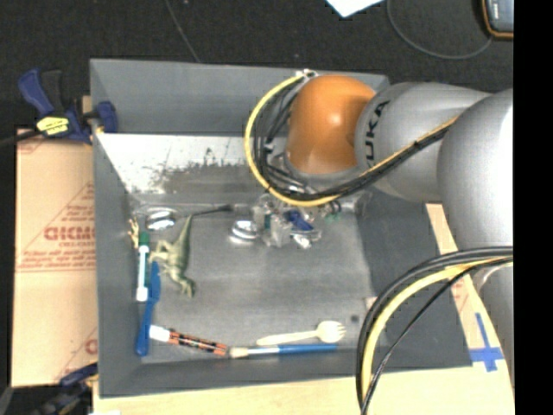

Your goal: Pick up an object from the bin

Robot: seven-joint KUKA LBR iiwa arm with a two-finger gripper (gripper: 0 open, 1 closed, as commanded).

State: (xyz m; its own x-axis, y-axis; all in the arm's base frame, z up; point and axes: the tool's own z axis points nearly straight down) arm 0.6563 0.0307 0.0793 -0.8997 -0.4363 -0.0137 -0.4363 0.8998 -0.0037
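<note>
a small silver-white thing point(244, 231) lies on the bin floor, to the right of the green toy dinosaur point(175, 258) and a little farther back than it. the gripper point(281, 226) is low over the floor just at the right of this thing, so still more to the right of the dinosaur. a small blue piece point(299, 221) shows at its far side; what this piece is i cannot tell. whether the gripper is wide or narrow i also cannot tell, because the orange cover point(324, 124) and the cables point(257, 150) stand above it. just left of the dinosaur lie a white and green marker and a blue plastic utensil. in front of the dinosaur, along the front wall of the grey bin point(173, 93), lie a red and black pen point(194, 343) and, more to the right, a white plastic fork point(302, 335).
</note>
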